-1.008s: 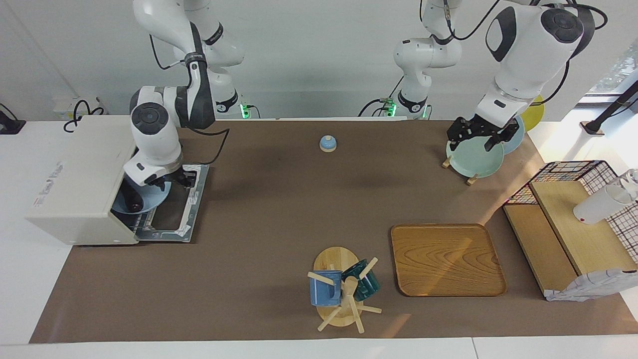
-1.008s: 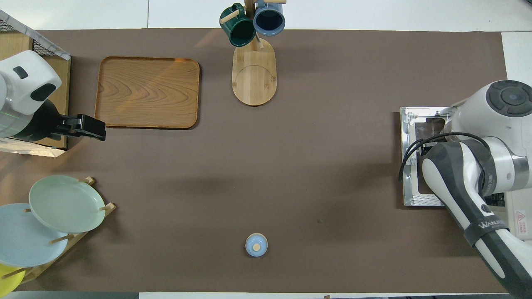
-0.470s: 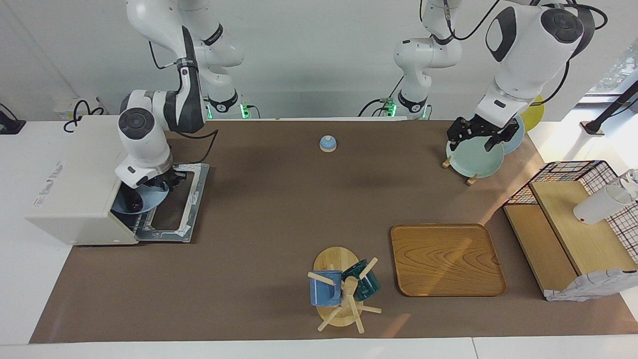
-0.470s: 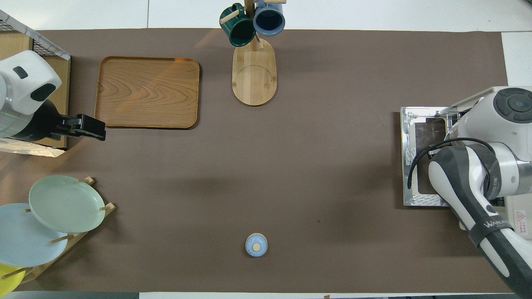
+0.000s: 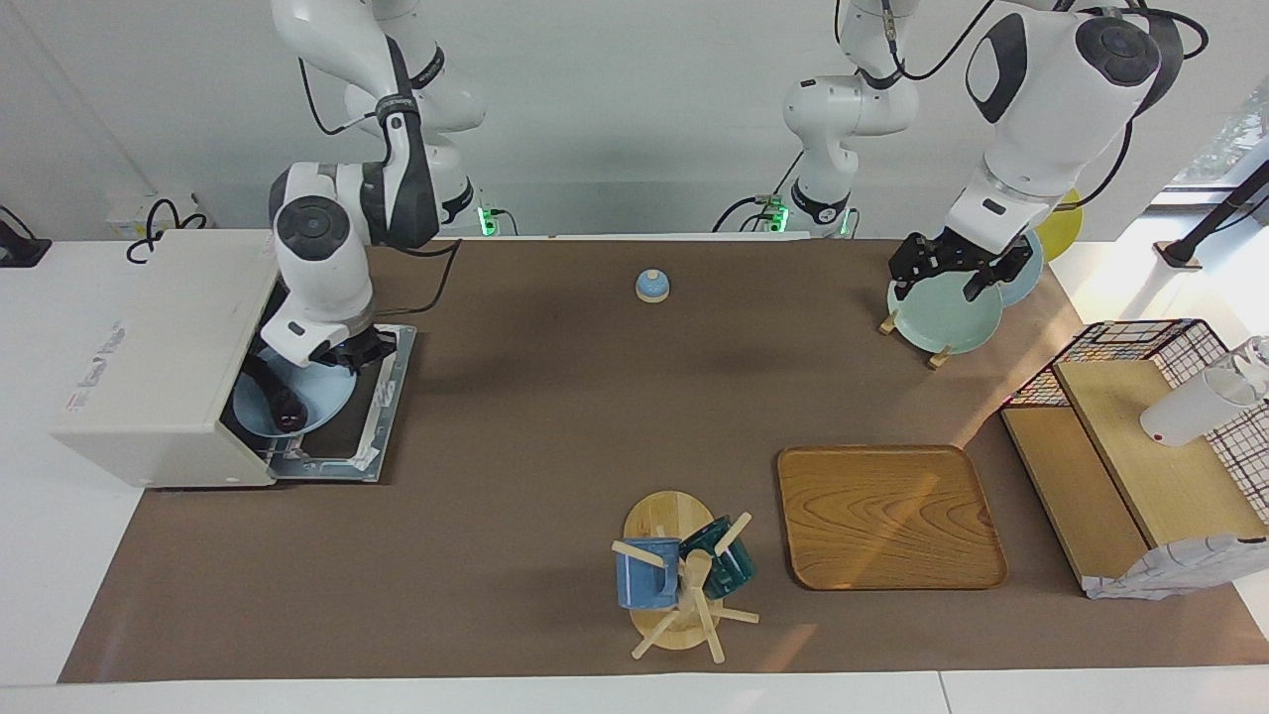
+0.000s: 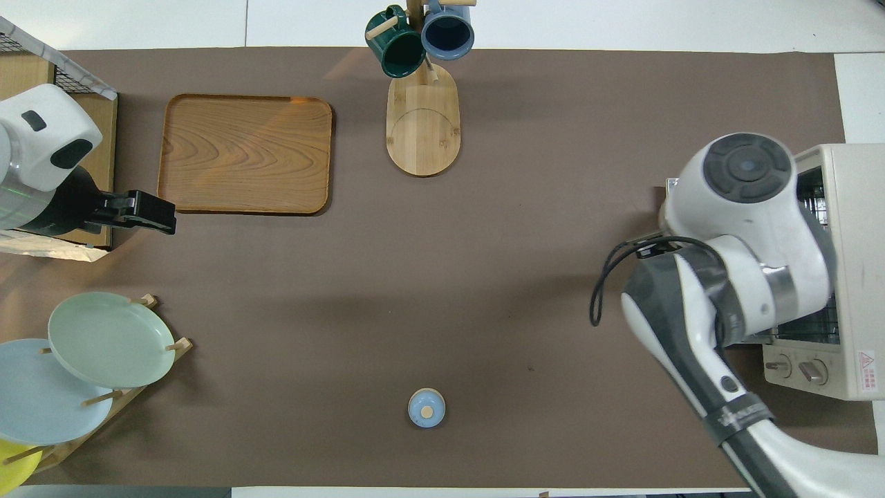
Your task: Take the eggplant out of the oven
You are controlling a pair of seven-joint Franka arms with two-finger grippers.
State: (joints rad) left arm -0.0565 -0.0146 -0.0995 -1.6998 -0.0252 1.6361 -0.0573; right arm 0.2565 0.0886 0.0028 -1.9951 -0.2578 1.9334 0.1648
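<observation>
The oven (image 5: 159, 357) sits at the desk edge at the right arm's end, its drop-down door (image 5: 385, 402) lying flat on the brown mat. Over that door hangs the right gripper (image 5: 339, 355). In the past 1 second you have drawn its wrist back from the oven mouth toward the middle of the desk. Whether the claw is apart or clamped on anything cannot be told from either of the 2 views.

The left gripper (image 5: 947, 270) waits high between the wooden tray and the plate rack (image 5: 937, 352) in the corner by its own base. Its grip is open.

The light blue plate (image 5: 327, 392) now pokes further out of the oven mouth onto the door than it did 0.5 seconds ago. The eggplant (image 5: 286, 412) lies on the plate's oven-side half, at the threshold and more exposed than before.

Judged from this, the extraction is under way but unfinished: the eggplant has yet to clear the oven.
</observation>
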